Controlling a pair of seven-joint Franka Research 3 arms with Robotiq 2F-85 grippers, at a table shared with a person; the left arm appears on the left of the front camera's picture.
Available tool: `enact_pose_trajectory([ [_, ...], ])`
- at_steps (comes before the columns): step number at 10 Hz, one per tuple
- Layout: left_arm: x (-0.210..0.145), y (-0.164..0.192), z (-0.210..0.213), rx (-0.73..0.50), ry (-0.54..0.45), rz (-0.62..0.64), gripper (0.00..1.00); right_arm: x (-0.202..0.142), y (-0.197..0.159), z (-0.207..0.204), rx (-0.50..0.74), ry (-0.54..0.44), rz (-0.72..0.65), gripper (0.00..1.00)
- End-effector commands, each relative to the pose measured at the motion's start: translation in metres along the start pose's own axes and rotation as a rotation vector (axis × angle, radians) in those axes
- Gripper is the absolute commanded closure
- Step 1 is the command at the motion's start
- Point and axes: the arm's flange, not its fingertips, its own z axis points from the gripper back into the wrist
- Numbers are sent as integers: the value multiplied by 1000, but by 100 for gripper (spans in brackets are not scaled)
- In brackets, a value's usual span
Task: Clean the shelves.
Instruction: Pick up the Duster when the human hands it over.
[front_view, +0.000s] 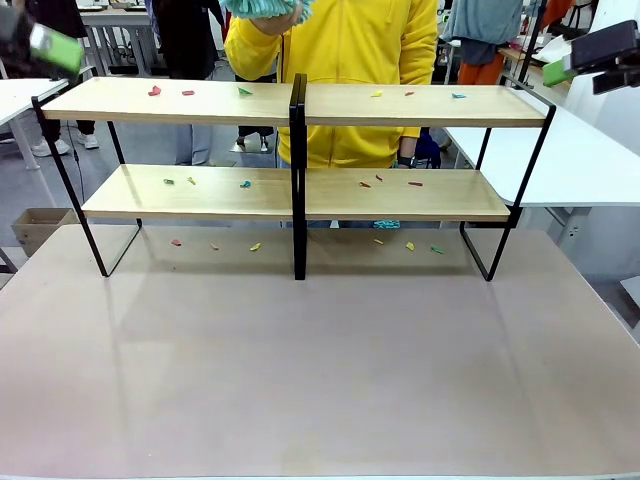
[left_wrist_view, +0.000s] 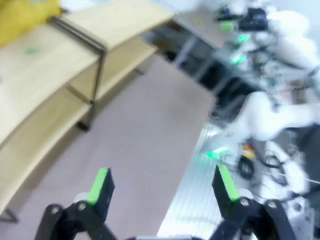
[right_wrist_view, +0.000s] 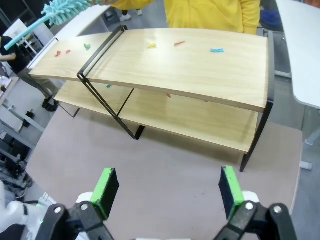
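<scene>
Across the table's (front_view: 320, 380) far half the shelves (front_view: 420, 105) stand littered with scraps (front_view: 155, 91), left gripper (left_wrist_view: 161, 180) and right gripper (right_wrist_view: 170, 182) both spread open, empty (person's duster (right_wrist_view: 67, 11) over the top board), so an arm swinging in could clip the shelves or that duster.

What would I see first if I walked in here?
Probably the long wooden shelves across the table, sprinkled with little colourful scraps on both boards and underneath. Right behind them stands a person in bright yellow, holding a fluffy teal duster above the top board.
</scene>
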Motion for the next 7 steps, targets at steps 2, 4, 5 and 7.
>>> enact_pose_trajectory([
  [2,98,80,12,-519,271,308,0,0,0,0,2,2,2,0],
  [4,110,84,-17,-441,251,325,0,0,0,0,2,2,2,0],
  [5,77,54,-5,-404,86,176,0,0,0,0,2,2,2,0],
  [7,94,85,-31,-499,101,407,0,0,0,0,2,2,2,0],
])
